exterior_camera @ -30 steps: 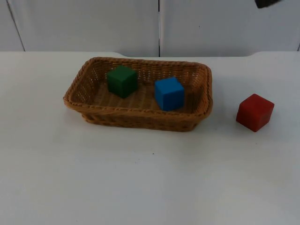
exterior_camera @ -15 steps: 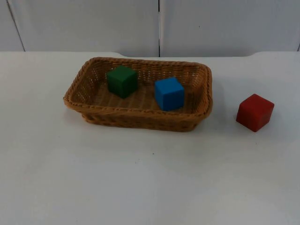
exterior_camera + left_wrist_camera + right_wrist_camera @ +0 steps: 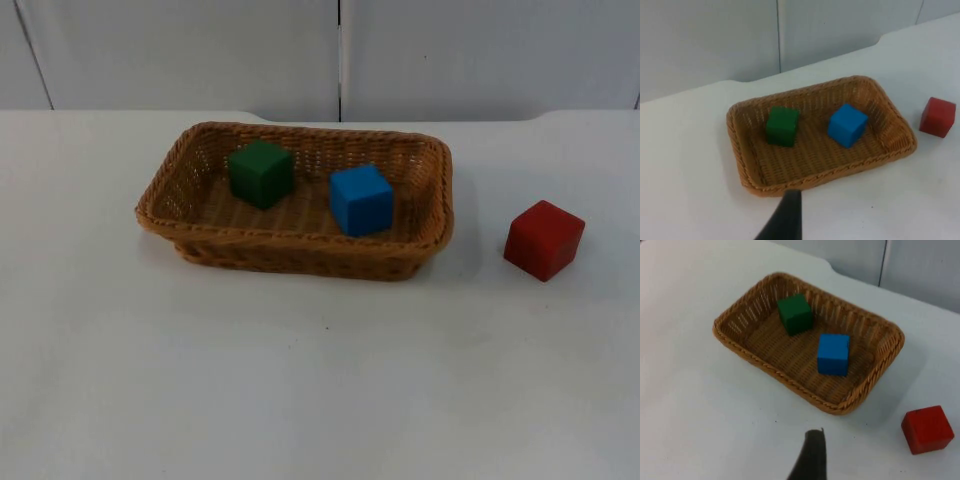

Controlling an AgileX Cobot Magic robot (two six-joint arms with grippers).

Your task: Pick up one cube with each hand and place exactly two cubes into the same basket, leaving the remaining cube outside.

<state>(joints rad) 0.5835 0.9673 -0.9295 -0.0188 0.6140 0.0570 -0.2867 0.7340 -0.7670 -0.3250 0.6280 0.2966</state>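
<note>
Two cubes sitting inside the wicker basket (image 3: 170,205): green cube (image 3: 261,173) toward the left end, blue cube (image 3: 361,199) nearer the middle-right, clearly apart with bare weave between them. Both flat on the basket floor, neither leaning on a wall as far as can be made out. Same pair visible from the left wrist view, green (image 3: 782,126) and blue (image 3: 847,124), and from the right wrist view, green (image 3: 795,313) and blue (image 3: 833,354).

Red cube (image 3: 543,239) parked outside on the white table (image 3: 300,380), off the basket's right end, not touching the rim. Also caught from the left wrist (image 3: 937,116) and the right wrist (image 3: 927,429).

Left gripper pulled back and hanging above the table on the near side of the basket, only one black fingertip (image 3: 784,217) poking in, so can't tell if open or closed. Right gripper same story, one dark fingertip (image 3: 811,455) over bare table short of the basket's long side, fingers' state impossible to call. Nothing held by either as far as visible. Grey partition wall (image 3: 200,50) behind the table.
</note>
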